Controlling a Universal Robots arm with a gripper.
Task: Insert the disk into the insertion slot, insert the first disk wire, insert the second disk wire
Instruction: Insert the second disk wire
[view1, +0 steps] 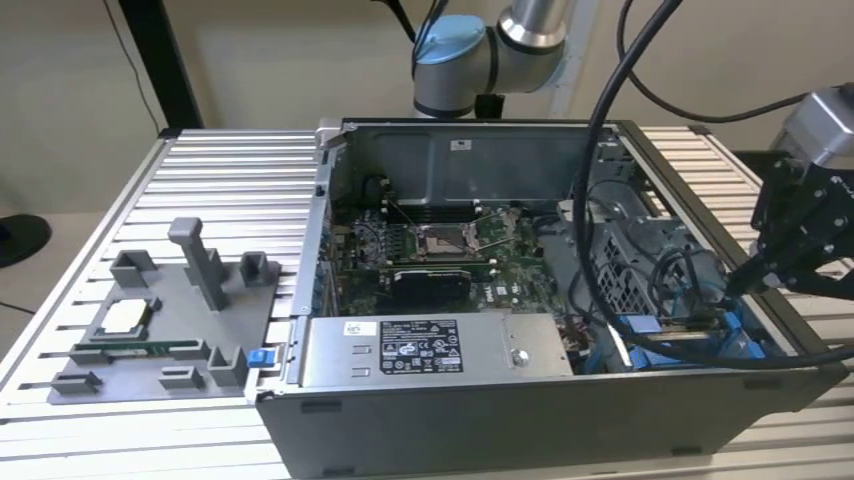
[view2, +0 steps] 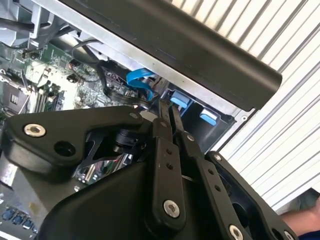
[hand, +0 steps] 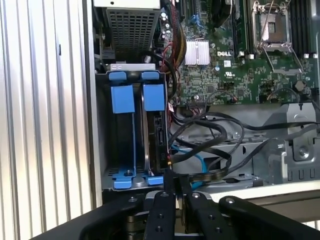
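The disk stands edge-on in the insertion slot, the grey bay with blue rails in the case's near corner at the exterior view's right. The blue tab of its carrier frame sits beside the tab of the neighbouring lane. My gripper reaches down into that corner. In both wrist views its fingers lie close together, gripper shut, its tip just off the disk's end. A blue wire and black wires loop right at the tip. I cannot tell whether one is pinched.
The open computer case lies on a slatted metal table. Inside are the motherboard and a silver power supply box. A grey fixture tray with upright posts sits at the exterior view's left. Thick black cables hang over the case.
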